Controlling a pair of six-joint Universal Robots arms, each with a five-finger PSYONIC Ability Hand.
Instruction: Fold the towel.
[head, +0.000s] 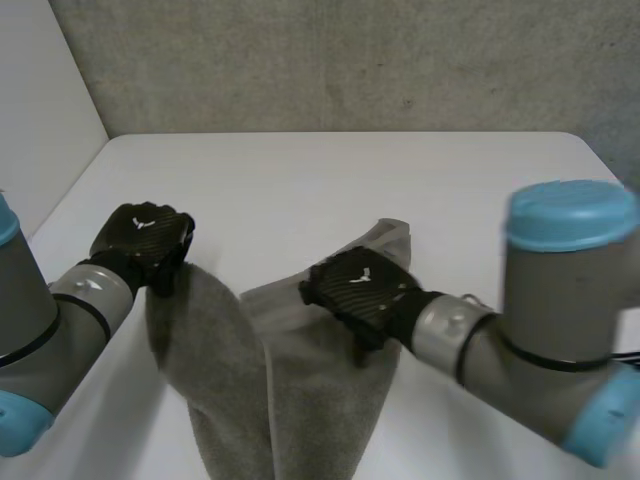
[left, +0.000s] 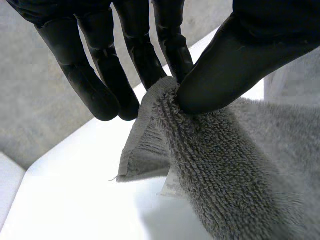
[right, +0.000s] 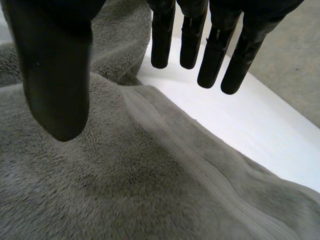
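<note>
One towel (head: 230, 380), a single grey cloth, lies on one white tabletop (head: 300, 180). No second cloth is among its folds in either wrist view. There are two black hands, the left hand (head: 145, 240) and the right hand (head: 355, 290). There are two arms, the left arm (head: 40, 330) and the right arm (head: 560, 310), each ending in one hand.

Towel (head: 225, 400): plain grey, with a ribbed band (right: 195, 165) beneath the black right hand (head: 358, 285). Left hand (head: 140, 240): black. Desk (head: 300, 180): white
</note>
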